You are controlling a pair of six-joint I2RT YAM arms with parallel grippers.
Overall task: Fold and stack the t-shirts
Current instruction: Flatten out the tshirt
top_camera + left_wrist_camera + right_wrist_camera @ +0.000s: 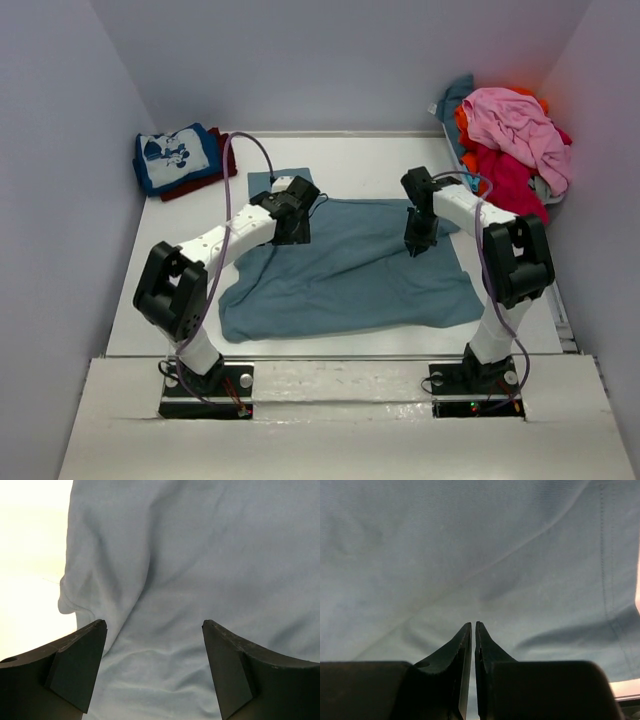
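Note:
A plain slate-blue t-shirt [350, 270] lies spread and wrinkled across the middle of the table. My left gripper [297, 228] hovers over its upper left part, near the cloth's edge. In the left wrist view the left gripper [154, 625] is open wide over the blue cloth [200, 555], with nothing between the fingers. My right gripper [415, 248] points down at the shirt's upper right part. Its jaws [473, 625] stand all but together, a thin slit between them and no cloth in it. A folded blue t-shirt with white cartoon print [175, 158] lies on a dark red one [218, 172] at the back left.
A heap of unfolded t-shirts sits at the back right: pink [515, 125] on top, red [510, 180], orange [463, 125] and teal [456, 98] beneath. Walls close in on the left, back and right. Bare white table [350, 160] shows behind the spread shirt.

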